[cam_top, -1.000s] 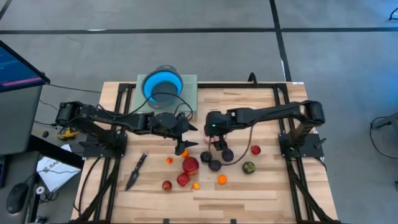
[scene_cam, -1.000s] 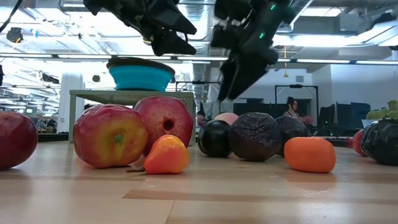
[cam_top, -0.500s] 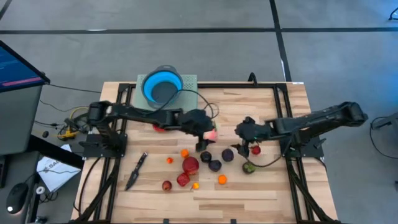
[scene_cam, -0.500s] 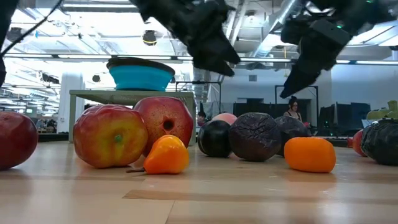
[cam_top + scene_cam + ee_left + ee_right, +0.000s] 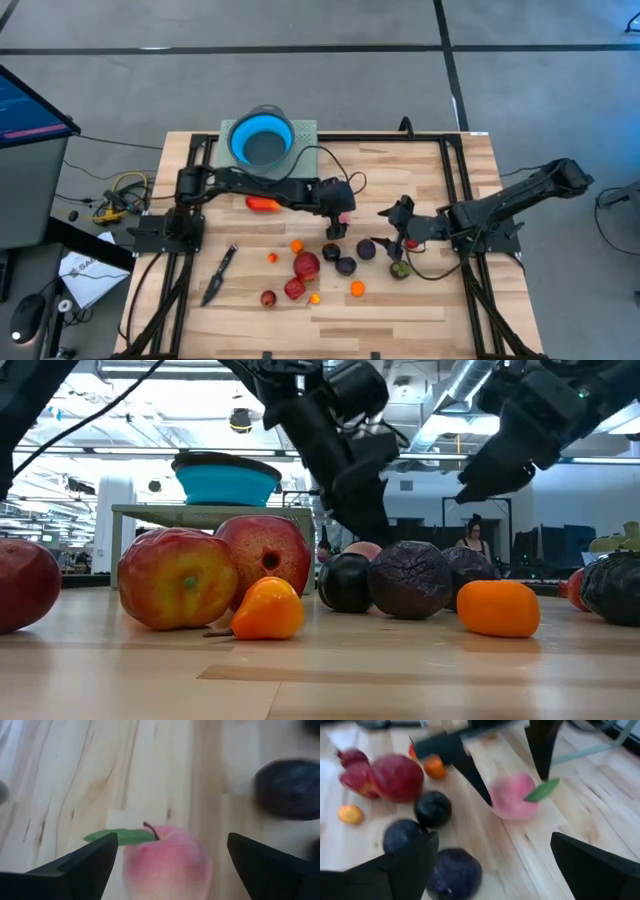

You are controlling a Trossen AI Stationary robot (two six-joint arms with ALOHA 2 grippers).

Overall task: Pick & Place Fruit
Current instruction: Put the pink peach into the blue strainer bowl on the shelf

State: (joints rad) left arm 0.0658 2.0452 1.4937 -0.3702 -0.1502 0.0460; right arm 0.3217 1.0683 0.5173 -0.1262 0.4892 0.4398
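- Since half a second ago, your left hand [image 5: 340, 222] has slid further along the counter [image 5: 430, 300] away from the blue bowl [image 5: 262, 141] and dropped lower, so it now stands over the pink peach [image 5: 167, 865]; your right hand [image 5: 397, 214] has shifted only slightly on the far side of the fruit.
- Your left hand's fingers [image 5: 90, 857] are spread wide, one on each side of the pink peach and not touching it.
- From the right wrist camera you see that same pink peach [image 5: 512, 796] with its green leaf [image 5: 541, 790] between the left arm's two dark fingers.
- Your right hand is also spread apart and holds nothing; it hovers off the counter beside the dark purple fruits [image 5: 366, 249].
- Measured from the blue bowl, the fruit cluster [image 5: 306, 266] lies well toward the counter's near edge: red pieces, orange balls, dark purple balls and a green ball [image 5: 399, 268].
- One longer red-orange piece [image 5: 262, 204] lies apart from the others, just below the blue bowl.
- A dark knife [image 5: 218, 274] rests near the counter's left side.
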